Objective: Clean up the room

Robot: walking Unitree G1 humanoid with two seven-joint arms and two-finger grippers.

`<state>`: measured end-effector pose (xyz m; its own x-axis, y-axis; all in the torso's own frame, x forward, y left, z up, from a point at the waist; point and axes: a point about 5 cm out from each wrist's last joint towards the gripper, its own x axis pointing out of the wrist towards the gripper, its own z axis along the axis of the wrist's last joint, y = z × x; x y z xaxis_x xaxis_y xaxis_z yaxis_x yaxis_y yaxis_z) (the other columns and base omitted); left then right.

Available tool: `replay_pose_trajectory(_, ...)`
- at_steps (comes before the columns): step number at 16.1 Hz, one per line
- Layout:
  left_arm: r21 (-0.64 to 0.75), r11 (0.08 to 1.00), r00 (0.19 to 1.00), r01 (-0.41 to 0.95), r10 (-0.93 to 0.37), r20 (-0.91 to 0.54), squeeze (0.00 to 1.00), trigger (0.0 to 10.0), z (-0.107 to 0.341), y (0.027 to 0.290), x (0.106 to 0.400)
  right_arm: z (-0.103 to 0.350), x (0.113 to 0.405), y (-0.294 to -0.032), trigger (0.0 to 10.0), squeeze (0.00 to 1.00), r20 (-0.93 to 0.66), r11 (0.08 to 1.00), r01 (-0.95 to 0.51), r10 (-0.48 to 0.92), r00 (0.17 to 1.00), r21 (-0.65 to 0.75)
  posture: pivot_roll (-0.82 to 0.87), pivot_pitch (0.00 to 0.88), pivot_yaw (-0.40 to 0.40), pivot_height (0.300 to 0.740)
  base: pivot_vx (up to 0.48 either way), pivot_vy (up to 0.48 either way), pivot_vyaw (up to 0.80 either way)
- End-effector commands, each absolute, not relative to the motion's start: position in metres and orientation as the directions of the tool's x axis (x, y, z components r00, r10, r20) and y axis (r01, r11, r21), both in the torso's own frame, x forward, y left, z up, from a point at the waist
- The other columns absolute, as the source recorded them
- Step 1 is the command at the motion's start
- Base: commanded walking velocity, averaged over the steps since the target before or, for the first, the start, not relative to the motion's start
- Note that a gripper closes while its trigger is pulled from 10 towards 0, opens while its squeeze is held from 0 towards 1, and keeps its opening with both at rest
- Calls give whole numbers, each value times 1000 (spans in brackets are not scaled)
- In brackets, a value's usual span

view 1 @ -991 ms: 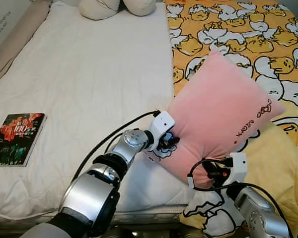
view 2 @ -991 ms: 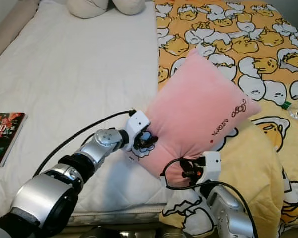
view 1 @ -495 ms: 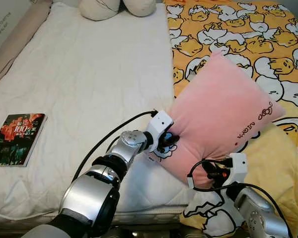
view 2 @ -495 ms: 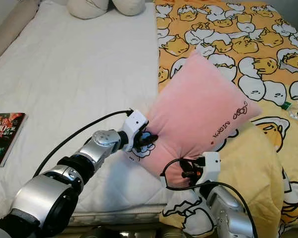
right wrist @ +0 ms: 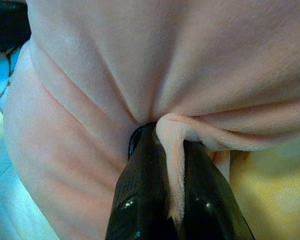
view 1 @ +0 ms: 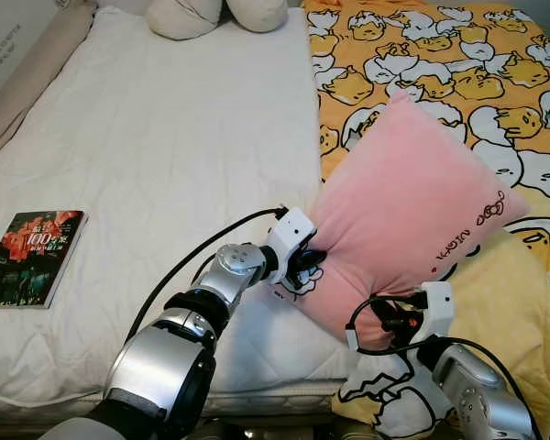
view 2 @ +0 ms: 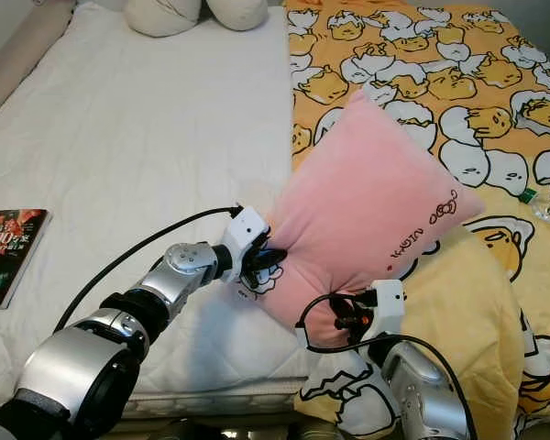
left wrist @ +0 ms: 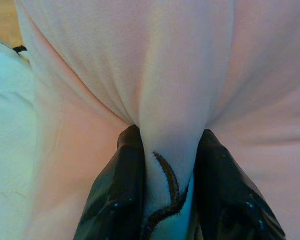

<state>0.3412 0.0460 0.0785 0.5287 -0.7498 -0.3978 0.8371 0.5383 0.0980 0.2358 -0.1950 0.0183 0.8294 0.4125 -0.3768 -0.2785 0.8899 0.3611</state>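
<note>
Both grippers, left [view 1: 304, 268] and right [view 1: 378, 323], pinch thin folds of the pillow [view 1: 412, 206], so fabric could slip out mid-carry

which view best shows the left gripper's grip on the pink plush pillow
The left wrist view: the left gripper pinches a fold of the pink plush pillow between both fingers. The eye views show it at the pillow's edge; the right wrist view shows the right gripper's pinch.

Book [view 1: 29, 258] left on mattress [view 1: 156, 165], pillow [view 1: 412, 211] right over blanket [view 1: 495, 82]
</note>
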Motion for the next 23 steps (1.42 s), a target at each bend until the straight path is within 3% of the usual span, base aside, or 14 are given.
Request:
replay_pose_trajectory(1, 76, 521, 494, 850, -738, -459, 0, 0, 64, 50, 333, 4, 226, -185, 0, 0, -437, 872, -292, 456, 775, 392, -263, 93, 59, 740, 0, 0, 0)
replay_pose_trajectory(4, 3, 541, 497, 841, -770, -401, 0, 0, 67, 45, 333, 3, 230, -193, 0, 0, -452, 886, -291, 439, 776, 361, -250, 97, 56, 740, 0, 0, 0)
replay_pose_trajectory(9, -179, 626, 584, 759, -776, -238, 0, 0, 72, 39, 333, 11, 249, -193, 0, 0, -392, 896, -177, 347, 852, 408, -240, 86, 59, 740, 0, 0, 0)
replay_pose_trajectory(11, -87, 636, 607, 767, -763, -222, 0, 0, 78, 48, 338, 22, 262, -184, 0, 0, -339, 882, -214, 371, 865, 421, -219, 67, 57, 740, 0, 0, 0)
replay_pose_trajectory(14, 63, 610, 596, 790, -739, -315, 0, 0, 67, 60, 333, 21, 272, -188, 0, 0, -347, 891, -208, 360, 866, 405, -192, 54, 51, 740, 0, 0, 0)
replay_pose_trajectory(16, 58, 589, 574, 806, -755, -317, 0, 0, 66, 62, 330, 28, 282, -193, 0, 0, -330, 899, -181, 325, 886, 398, -182, 45, 51, 740, 0, 0, 0)
replay_pose_trajectory(18, 60, 619, 608, 783, -743, -280, 0, 0, 73, 66, 335, 44, 296, -195, 0, 0, -278, 900, -167, 294, 914, 404, -178, 38, 52, 740, 0, 0, 0)
replay_pose_trajectory(19, 83, 694, 698, 715, -701, -147, 0, 0, 100, 75, 349, 76, 317, -190, 0, 0, -154, 902, -189, 266, 952, 389, -171, 23, 53, 740, 0, 0, 0)
replay_pose_trajectory(20, 95, 714, 721, 693, -689, -79, 0, 0, 114, 80, 354, 91, 324, -187, 0, 0, -100, 902, -204, 259, 961, 380, -166, 15, 51, 740, 0, 0, 0)
replay_pose_trajectory(21, 140, 755, 754, 640, -653, 75, 0, 0, 148, 92, 360, 123, 335, -180, 0, 0, 26, 910, -237, 243, 970, 340, -147, 0, 45, 740, 0, 0, 0)
replay_pose_trajectory(23, 159, 772, 758, 616, -635, 146, 0, 0, 165, 98, 361, 140, 338, -175, 0, 0, 91, 915, -266, 250, 964, 302, -135, 0, 40, 740, 0, 0, 0)
